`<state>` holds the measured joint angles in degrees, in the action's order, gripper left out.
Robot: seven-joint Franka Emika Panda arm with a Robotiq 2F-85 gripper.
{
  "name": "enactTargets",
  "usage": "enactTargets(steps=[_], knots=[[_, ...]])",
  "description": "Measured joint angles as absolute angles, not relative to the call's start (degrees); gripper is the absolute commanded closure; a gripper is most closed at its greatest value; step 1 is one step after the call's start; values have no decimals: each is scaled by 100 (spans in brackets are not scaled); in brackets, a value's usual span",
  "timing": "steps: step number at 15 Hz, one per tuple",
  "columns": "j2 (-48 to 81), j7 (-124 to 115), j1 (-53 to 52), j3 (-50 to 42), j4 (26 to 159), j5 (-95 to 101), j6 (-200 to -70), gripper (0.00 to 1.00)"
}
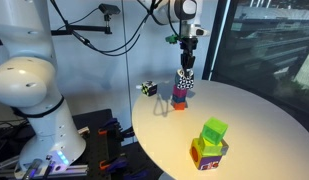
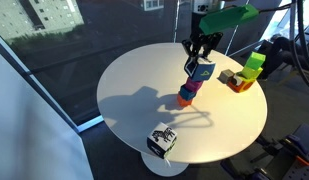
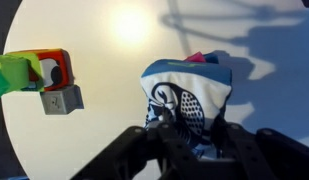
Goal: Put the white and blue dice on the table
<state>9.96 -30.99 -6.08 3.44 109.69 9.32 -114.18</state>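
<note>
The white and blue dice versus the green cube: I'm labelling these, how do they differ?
The white and blue dice is dark-patterned; the green cube is plain. The gripper holds the dice; the green cube stands free. Both are small cubes.

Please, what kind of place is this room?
Likely a robotics lab or office: a robot arm, a round white table, and a big window overlooking a building.
</note>
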Motion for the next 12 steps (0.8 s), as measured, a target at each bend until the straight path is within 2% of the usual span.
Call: enactTargets(steps=[6,7,12], knots=[[719,-3100,-678,346,10968,932,-11126,95],[657,-3100,-679,347,10967,932,-11096,92],[448,-3230,-659,311,10955,939,-11083,93]])
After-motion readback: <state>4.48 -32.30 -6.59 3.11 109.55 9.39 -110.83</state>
